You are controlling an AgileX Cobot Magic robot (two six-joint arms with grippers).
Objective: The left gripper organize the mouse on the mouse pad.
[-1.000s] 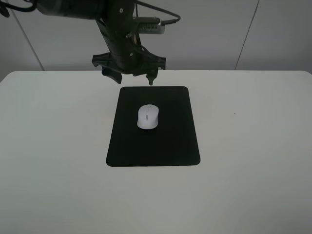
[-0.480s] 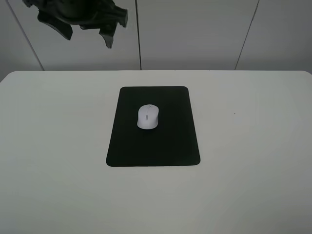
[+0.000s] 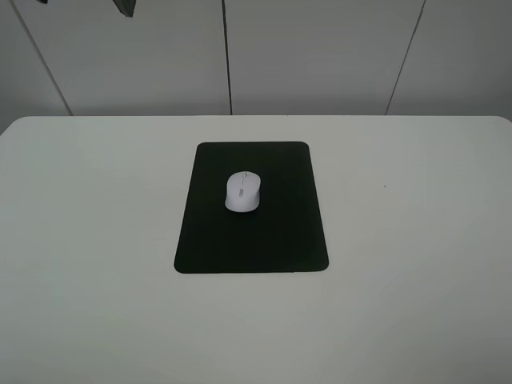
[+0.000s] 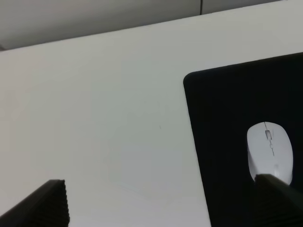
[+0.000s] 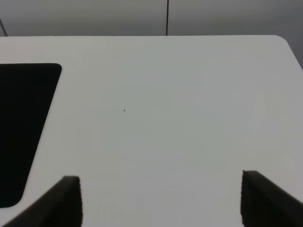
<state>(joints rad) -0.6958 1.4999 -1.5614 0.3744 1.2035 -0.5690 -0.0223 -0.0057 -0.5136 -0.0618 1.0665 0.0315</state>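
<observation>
The left tool (image 4: 161,201), jaws spread wide and holding nothing, has lifted up and away to the far left of the desk (image 3: 416,240); only a dark tip shows at the high view's top edge. The mouse (image 3: 242,191) lies below and well clear of it, upright on the mouse pad (image 3: 264,240), slightly beyond centre. Judged so, placement looks finished. The right tool (image 5: 161,198) also stands spread, empty.

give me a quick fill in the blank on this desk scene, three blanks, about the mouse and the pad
The small white oval mouse lies on the flat black rectangular ____. The pad rests on a ____ table. The left pincer is open and holds ____.

Missing words: mouse pad; white; nothing
</observation>
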